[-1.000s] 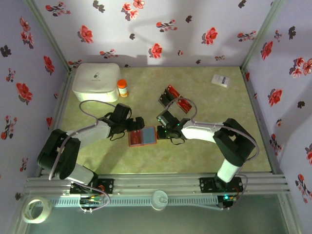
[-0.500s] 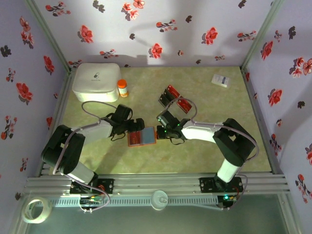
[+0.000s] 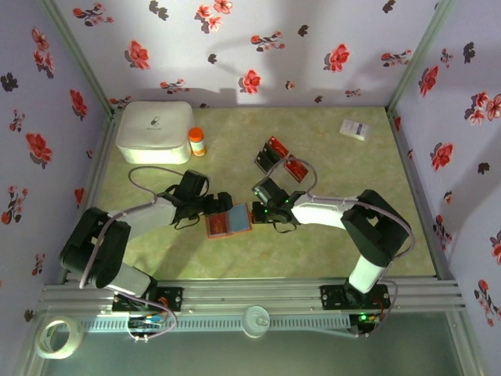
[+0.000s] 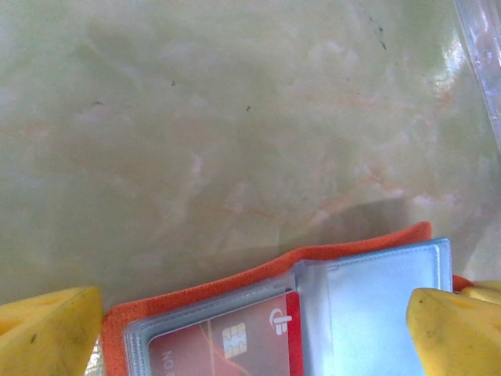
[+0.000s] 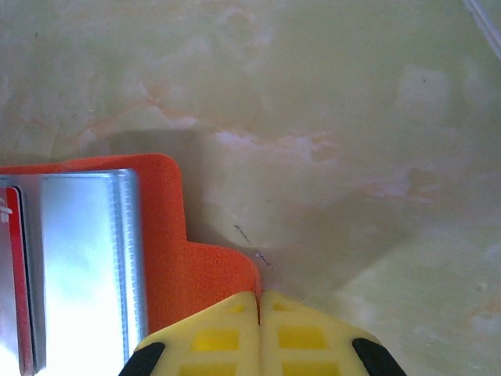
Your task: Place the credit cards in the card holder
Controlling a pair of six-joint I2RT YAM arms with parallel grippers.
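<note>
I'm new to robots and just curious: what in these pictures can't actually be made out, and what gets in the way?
Red card in the card holder: left wrist view, bottom edge cuts it off; its print is blurred.
Loose credit cards: top view, overlapping and too small to count.
White slip: top view, print too small to read.
Right gripper: right wrist view, shut fingers hide whether they pinch the holder.

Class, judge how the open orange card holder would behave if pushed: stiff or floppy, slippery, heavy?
The card holder lies thin and flat, so probably light. The table looks glossy, so it may slide. Its soft-looking cover likely flexes.
</note>
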